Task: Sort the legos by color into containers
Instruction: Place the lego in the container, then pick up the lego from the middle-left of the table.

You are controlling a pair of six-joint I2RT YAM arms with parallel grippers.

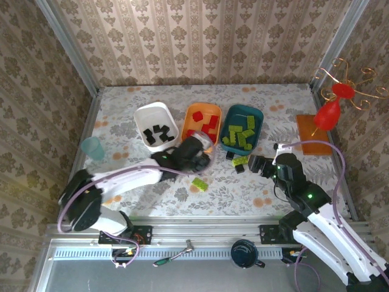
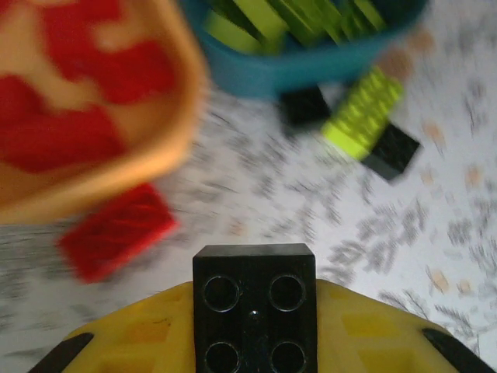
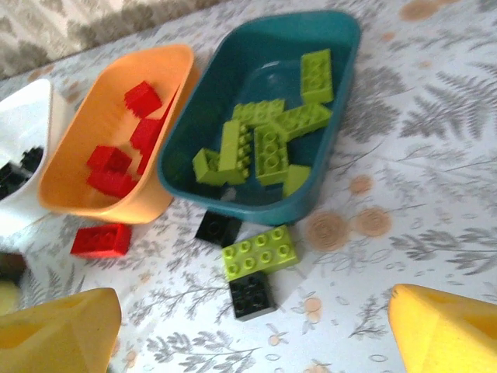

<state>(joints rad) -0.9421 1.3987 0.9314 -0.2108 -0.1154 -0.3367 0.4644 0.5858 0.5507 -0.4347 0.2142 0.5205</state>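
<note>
My left gripper (image 1: pixel 200 159) hovers just in front of the orange tub (image 1: pixel 203 106) and is shut on a black lego (image 2: pixel 255 307) held between its yellow pads (image 2: pixel 373 334). A red lego (image 2: pixel 116 231) lies on the table below it, beside the orange tub (image 2: pixel 182 116). The white tub (image 1: pixel 152 109) holds black legos, the orange tub red ones, and the teal tub (image 1: pixel 243 108) lime ones. My right gripper (image 1: pixel 258 164) is open and raised, facing a lime lego (image 3: pixel 260 251) with a black lego (image 3: pixel 250 295) against it. Another black lego (image 3: pixel 218 227) sits by the teal tub (image 3: pixel 256 210).
A loose lime lego (image 1: pixel 199 184) lies on the table near the left arm. A translucent blue cup (image 1: pixel 92 148) stands at the left edge. An orange mat (image 1: pixel 313 135) and a red ornament on a wire stand (image 1: pixel 331 112) sit at the right. Patterned walls enclose the table.
</note>
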